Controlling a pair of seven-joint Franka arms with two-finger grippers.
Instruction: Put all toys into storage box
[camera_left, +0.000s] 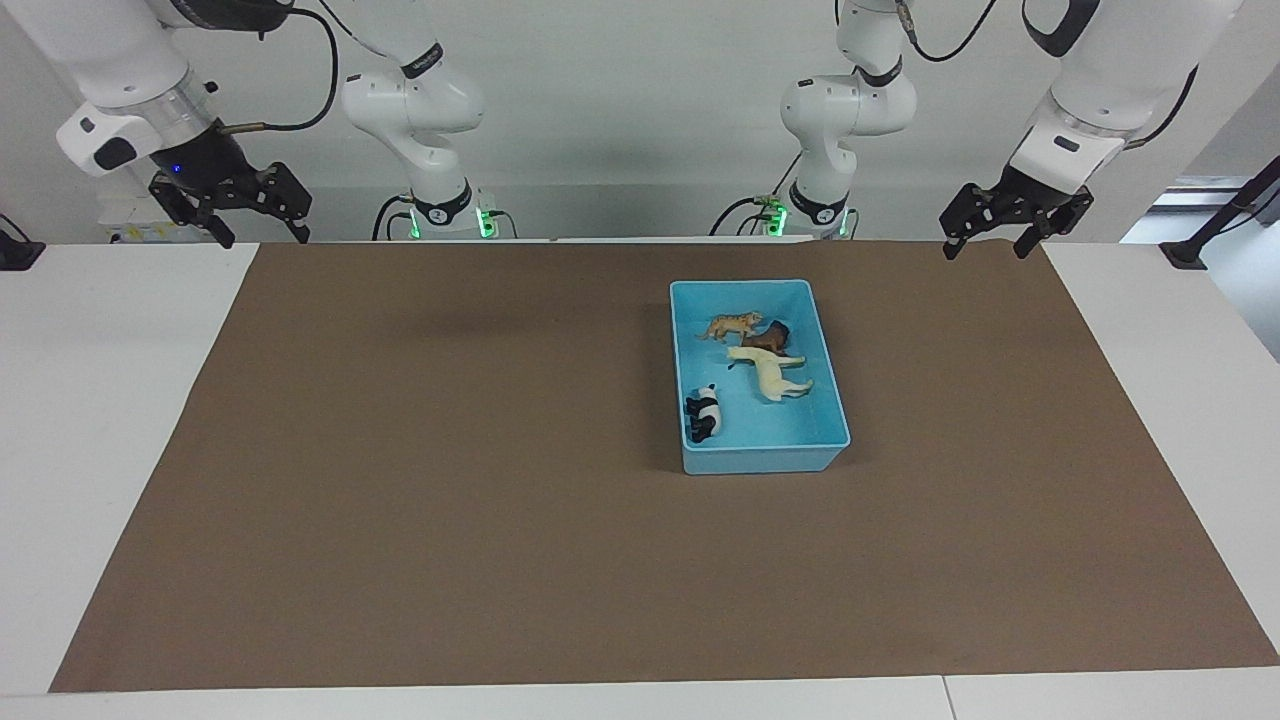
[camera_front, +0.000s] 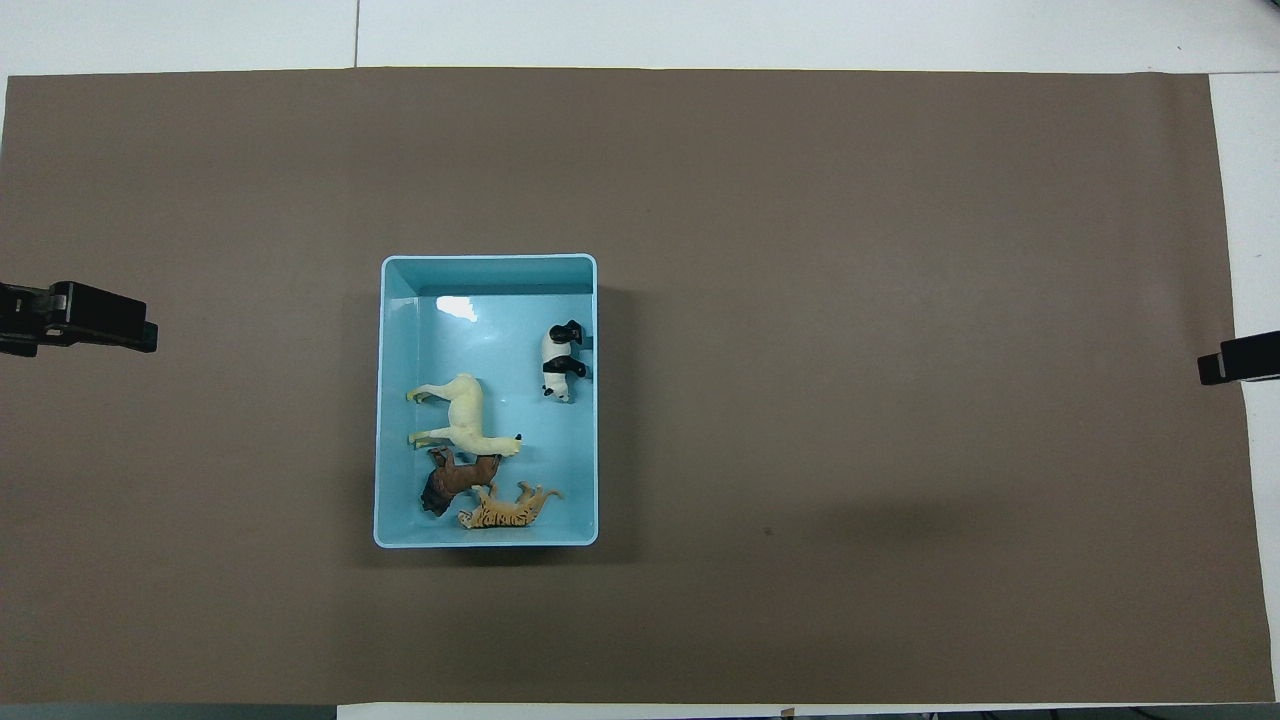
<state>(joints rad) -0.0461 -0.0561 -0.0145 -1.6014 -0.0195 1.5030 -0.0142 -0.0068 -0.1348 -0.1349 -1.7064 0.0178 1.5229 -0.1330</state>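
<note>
Overhead view: the blue storage box (camera_front: 488, 270) sits on a brown mat, holding all four toys: tiger (camera_front: 508, 508), horse (camera_front: 462, 415), panda (camera_front: 560, 362) and brown lion (camera_front: 455, 478). Left hand (camera_left: 1015, 222) and right hand (camera_left: 232, 203) hang wide and empty over the bench's corners. Little risk remains, unless an arm swings back and knocks the box.

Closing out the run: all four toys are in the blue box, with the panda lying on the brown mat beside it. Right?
Not quite. The overhead view shows the panda inside the storage box, against its wall, with the other three toys.
</note>
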